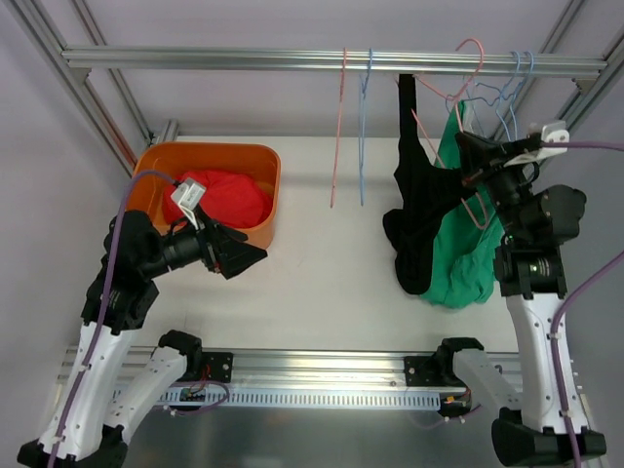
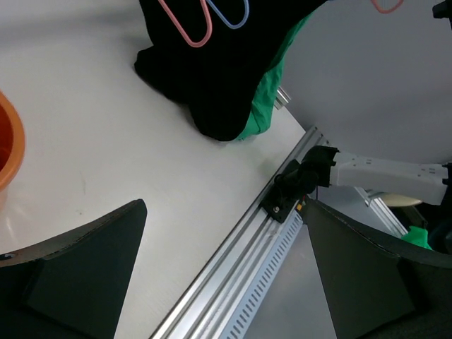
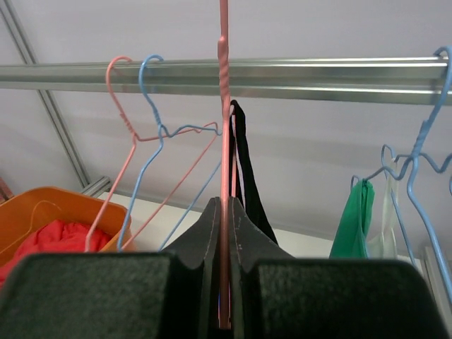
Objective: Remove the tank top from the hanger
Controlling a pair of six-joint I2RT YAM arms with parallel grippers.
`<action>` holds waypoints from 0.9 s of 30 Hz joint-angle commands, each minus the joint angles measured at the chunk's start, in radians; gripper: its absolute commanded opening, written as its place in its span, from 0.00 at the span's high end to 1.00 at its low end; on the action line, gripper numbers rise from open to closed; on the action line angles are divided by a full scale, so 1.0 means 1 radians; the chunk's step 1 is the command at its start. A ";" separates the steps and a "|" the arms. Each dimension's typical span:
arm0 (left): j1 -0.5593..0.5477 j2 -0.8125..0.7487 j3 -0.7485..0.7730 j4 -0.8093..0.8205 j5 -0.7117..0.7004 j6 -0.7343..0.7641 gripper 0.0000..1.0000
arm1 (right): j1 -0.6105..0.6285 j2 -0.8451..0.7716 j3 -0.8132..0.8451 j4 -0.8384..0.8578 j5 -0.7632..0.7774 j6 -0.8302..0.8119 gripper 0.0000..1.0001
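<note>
The black tank top (image 1: 417, 210) hangs by a strap on a pink wire hanger (image 1: 475, 200) at the right, its lower part bunched on the table. My right gripper (image 1: 468, 159) is shut on that pink hanger; in the right wrist view the fingers (image 3: 205, 233) pinch the pink wire (image 3: 224, 141), with the black strap (image 3: 245, 166) just behind. My left gripper (image 1: 239, 255) is open and empty, high over the table beside the orange bin. In the left wrist view the gripper (image 2: 224, 208) faces the black top (image 2: 212, 78) from a distance.
A green garment (image 1: 468, 253) hangs against the black top on a blue hanger (image 1: 507, 97). Empty pink (image 1: 339, 127) and blue (image 1: 363, 127) hangers hang mid-rail (image 1: 244, 58). An orange bin (image 1: 161, 158) with a red garment (image 1: 229, 195) stands at the left.
</note>
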 commanded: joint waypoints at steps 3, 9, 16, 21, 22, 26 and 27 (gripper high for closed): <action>-0.318 0.120 0.176 0.077 -0.257 0.014 0.01 | -0.001 -0.216 -0.039 -0.239 0.014 0.009 1.00; -0.732 0.405 0.486 0.076 -0.684 0.174 0.01 | -0.001 -0.490 0.090 -0.688 0.104 0.022 1.00; -0.924 0.797 0.925 0.080 -0.782 0.274 0.04 | -0.001 -0.521 0.453 -1.127 0.126 0.012 1.00; -0.967 1.033 1.210 0.080 -0.750 0.300 0.12 | 0.007 -0.483 0.615 -1.211 0.073 0.017 1.00; -0.968 1.055 1.233 0.079 -0.750 0.297 0.14 | 0.015 -0.478 0.650 -1.214 0.060 0.020 1.00; -0.968 1.106 1.261 0.083 -0.781 0.290 0.27 | 0.044 -0.465 0.678 -1.216 0.078 0.032 1.00; -0.968 1.109 1.245 0.083 -0.791 0.292 0.39 | 0.048 -0.465 0.679 -1.216 0.086 0.034 1.00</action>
